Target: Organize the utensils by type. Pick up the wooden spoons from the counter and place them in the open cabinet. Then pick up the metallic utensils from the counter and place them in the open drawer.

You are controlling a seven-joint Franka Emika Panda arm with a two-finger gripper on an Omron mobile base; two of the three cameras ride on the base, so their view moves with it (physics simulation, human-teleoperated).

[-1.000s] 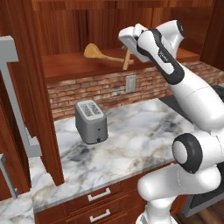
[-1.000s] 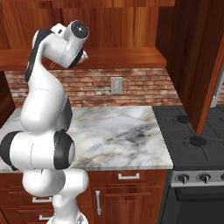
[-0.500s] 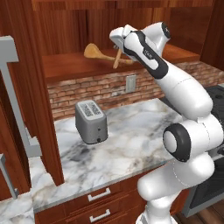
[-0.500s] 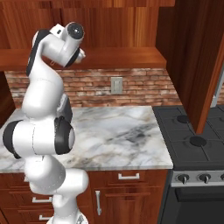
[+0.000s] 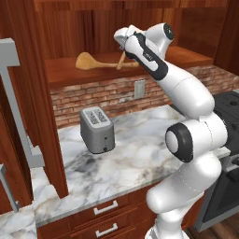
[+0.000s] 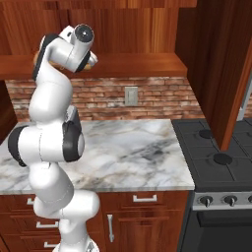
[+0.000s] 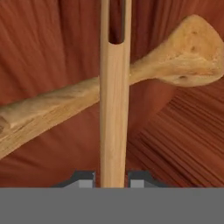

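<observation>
High at the open reddish-brown cabinet shelf [image 5: 60, 72], the gripper [image 7: 112, 178] is clenched on a slim pale-tan wooden spoon [image 7: 113, 109]. Its handle crosses over the larger orange-brown round-bowled wooden spoon [image 5: 91, 62] lying on that shelf, above the white marble surface [image 5: 140, 154].

Over the last second I have swung my claw [image 5: 122, 52] leftward in the left base view, from the upper right toward the upper middle; the slim pale spoon [image 5: 121, 59] it grips now crosses the handle of the big spoon [image 5: 100, 62] on the shelf [image 5: 60, 74].
</observation>
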